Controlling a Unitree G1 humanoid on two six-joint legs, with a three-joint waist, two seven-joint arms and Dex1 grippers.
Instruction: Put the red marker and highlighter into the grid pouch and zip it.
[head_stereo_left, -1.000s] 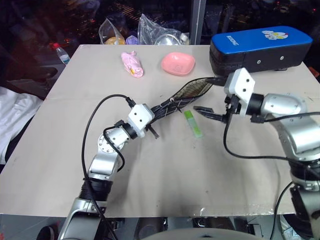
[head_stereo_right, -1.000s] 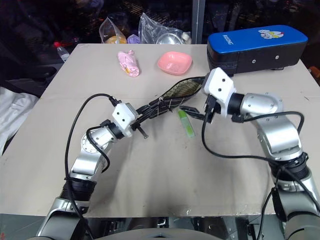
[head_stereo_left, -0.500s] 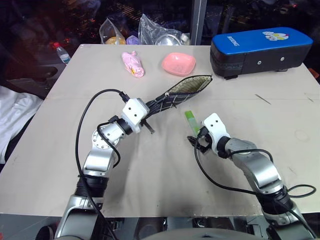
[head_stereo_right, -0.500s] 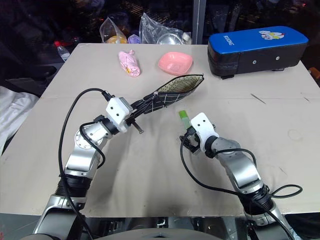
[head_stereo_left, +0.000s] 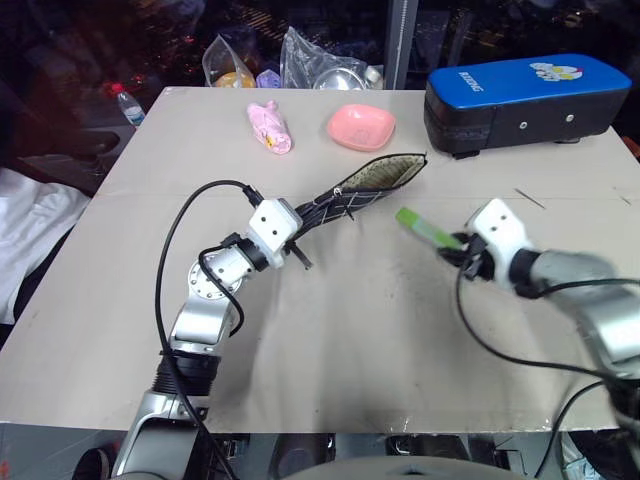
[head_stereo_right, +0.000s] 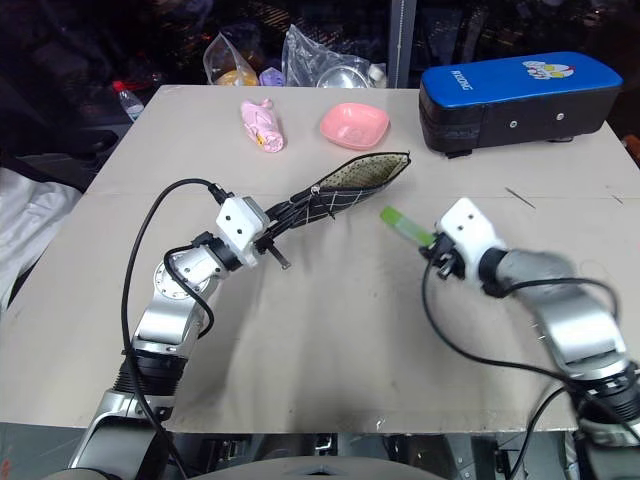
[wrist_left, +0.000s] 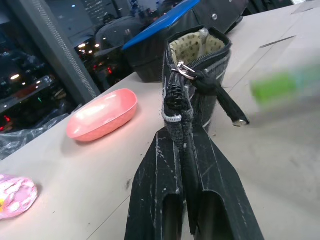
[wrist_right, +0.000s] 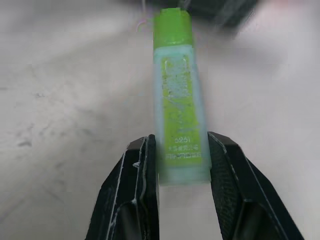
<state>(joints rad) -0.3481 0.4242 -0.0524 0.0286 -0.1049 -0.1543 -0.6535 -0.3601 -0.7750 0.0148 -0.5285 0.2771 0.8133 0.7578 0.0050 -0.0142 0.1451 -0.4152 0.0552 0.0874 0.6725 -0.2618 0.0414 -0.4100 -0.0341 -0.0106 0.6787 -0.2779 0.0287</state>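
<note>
Right wrist view is showing the right gripper (wrist_right: 181, 160) closing its two black fingers (wrist_right: 142, 170) on the highlighter (wrist_right: 179, 95), one finger on each flat side of the whitish end. The bright green end is sticking out past the fingertips, over the beige table (wrist_right: 60, 110). From the head camera, the same highlighter (head_stereo_left: 428, 230) is being held above the table surface, tilted, with its green end pointing toward the grid pouch (head_stereo_left: 372, 190). The highlighter and the pouch are near each other but apart.

The left gripper (head_stereo_left: 300, 240) is pinching the zipper end of the grid pouch with its fingers fully together on the fabric. In the left wrist view, the two black fingers (wrist_left: 160, 185) are clamping the pouch (wrist_left: 197, 75) edge, and the pouch mouth is standing open, showing a pale dotted lining. The zipper pull (wrist_left: 185, 71) is hanging at the side of the opening. The far end of the pouch is pointing toward the blue-and-black hard case (head_stereo_left: 525, 95) at the back of the table.

A pink dish (head_stereo_left: 359, 126) and a pink wrapped item (head_stereo_left: 268, 128) are lying on the table behind the pouch, well apart from both grippers. I cannot tell where the red marker is.
</note>
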